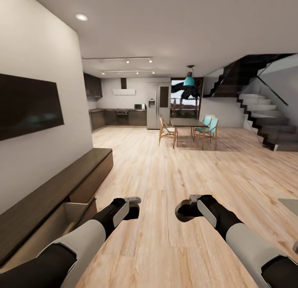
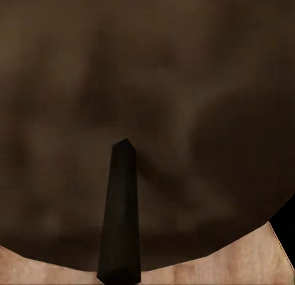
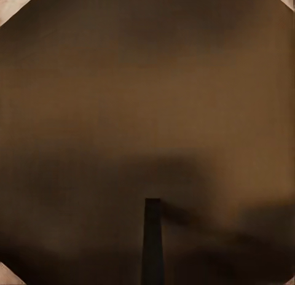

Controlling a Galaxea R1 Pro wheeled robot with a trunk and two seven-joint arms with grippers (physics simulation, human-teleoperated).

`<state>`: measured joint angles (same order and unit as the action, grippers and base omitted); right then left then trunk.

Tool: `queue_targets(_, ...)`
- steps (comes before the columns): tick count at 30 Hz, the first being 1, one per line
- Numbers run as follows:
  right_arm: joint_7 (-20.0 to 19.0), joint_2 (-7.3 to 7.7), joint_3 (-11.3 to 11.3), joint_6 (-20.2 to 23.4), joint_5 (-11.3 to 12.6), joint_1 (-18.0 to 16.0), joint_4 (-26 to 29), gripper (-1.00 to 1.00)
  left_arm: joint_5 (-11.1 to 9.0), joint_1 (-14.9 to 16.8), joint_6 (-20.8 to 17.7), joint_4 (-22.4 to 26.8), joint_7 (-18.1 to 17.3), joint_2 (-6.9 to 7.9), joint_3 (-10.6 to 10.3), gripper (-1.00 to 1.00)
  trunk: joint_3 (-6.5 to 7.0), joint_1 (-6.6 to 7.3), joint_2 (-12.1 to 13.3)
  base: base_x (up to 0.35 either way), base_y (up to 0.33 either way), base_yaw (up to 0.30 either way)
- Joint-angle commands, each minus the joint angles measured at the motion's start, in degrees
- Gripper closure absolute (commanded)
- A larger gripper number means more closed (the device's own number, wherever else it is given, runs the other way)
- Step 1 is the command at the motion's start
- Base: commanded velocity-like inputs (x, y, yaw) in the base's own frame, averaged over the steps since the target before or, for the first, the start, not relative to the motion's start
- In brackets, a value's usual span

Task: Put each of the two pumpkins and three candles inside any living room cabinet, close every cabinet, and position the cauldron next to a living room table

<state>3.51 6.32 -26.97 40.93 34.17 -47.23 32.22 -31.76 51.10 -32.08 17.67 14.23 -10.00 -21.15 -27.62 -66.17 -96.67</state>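
A grey-brown candle (image 2: 147, 82) sits right up against the left wrist camera, with one dark finger (image 2: 120, 217) lying against it. My left gripper (image 1: 134, 207) is shut on it, low over the wood floor. A browner candle (image 3: 147, 101) with an eight-sided outline sits just as close in the right wrist view, and my right gripper (image 1: 184, 207) is shut on it; its rounded end (image 1: 179, 212) shows in the head view. The long dark cabinet (image 1: 62, 184) runs along the left wall, one drawer (image 1: 62, 223) pulled open beside my left arm. The pumpkins and cauldron are out of view.
A grey table corner (image 1: 289, 205) pokes in at the right edge. A dark TV (image 1: 29, 105) hangs above the cabinet. Far ahead stand a dining table with chairs (image 1: 188, 128), kitchen units (image 1: 120, 116) and a staircase (image 1: 265, 114). Open wood floor (image 1: 165, 168) lies ahead.
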Motion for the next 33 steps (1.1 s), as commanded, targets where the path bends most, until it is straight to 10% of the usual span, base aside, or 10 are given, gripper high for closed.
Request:
queue_targets(1, 0.4, 0.09, -0.4, 0.1, 0.5, -0.1, 0.1, 1.00, -0.4, 0.1, -0.2, 0.1, 0.4, 0.00, -0.3, 1.00, -0.07, -0.02, 0.0, 0.241, -0.221, 0.048)
queue_targets(33, 0.6, 0.09, -0.5, 0.1, 0.5, -0.1, 0.1, 1.00, -0.4, 0.1, -0.2, 0.1, 0.4, 0.00, -0.3, 1.00, -0.07, -0.02, 0.0, 0.080, -0.285, 0.259)
